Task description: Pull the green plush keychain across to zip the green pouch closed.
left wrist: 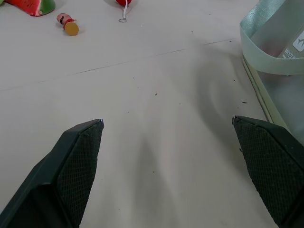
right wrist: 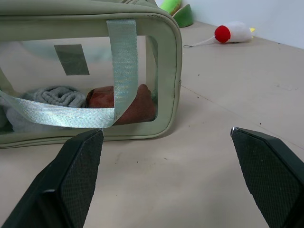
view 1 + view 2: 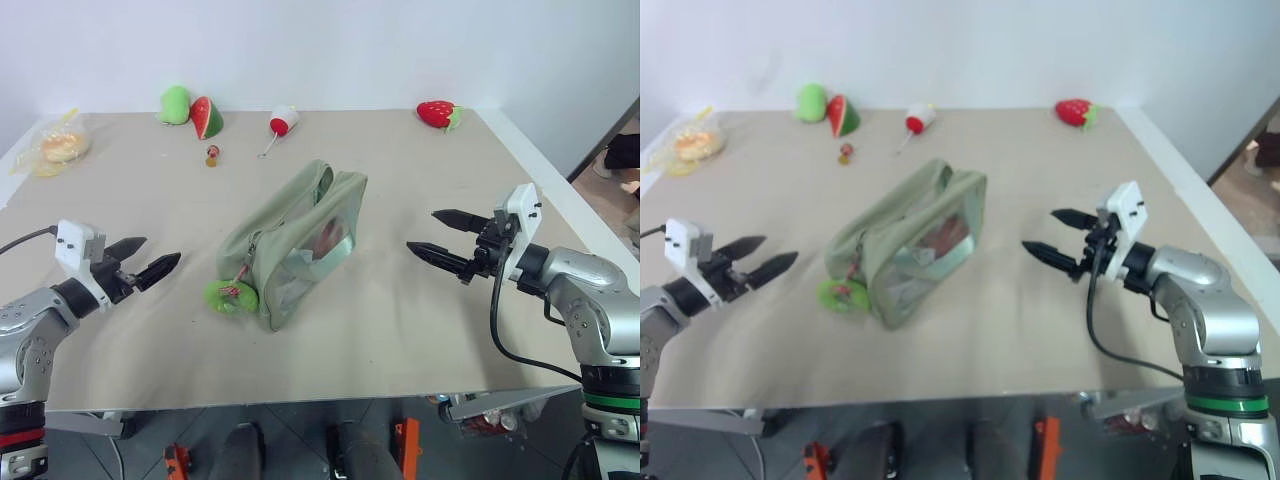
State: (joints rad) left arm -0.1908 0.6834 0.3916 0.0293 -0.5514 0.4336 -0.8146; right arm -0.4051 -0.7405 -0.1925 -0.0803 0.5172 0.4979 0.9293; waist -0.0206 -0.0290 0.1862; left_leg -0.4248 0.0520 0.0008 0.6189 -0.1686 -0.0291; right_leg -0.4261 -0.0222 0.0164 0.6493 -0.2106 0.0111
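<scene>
Both grippers hovered nearest the camera, well apart from the bag and holding nothing: the left gripper (image 3: 150, 258) at the near left with its black fingers spread wide, the right gripper (image 3: 447, 238) at the near right likewise spread, each pointing inward toward the middle of the table (image 3: 400, 330). Between them lay the green pouch (image 3: 292, 243), set on a diagonal from near left to far right, its clear side panel facing the right gripper and showing rolled cloth and a reddish item inside, its pale strap draped over that panel. At the pouch's near-left end, touching it, sat the green plush keychain (image 3: 229, 296) on the tabletop. Farther back stood a watermelon-slice plush (image 3: 206, 117), a plain green plush (image 3: 174, 104), a small red-and-white toy (image 3: 283, 122), a strawberry plush (image 3: 437, 113) and a wrapped bun (image 3: 58, 147). Judging by this, the approach step was in hand; next, one gripper probably needed to pinch the keychain while the other steadied the pouch.
</scene>
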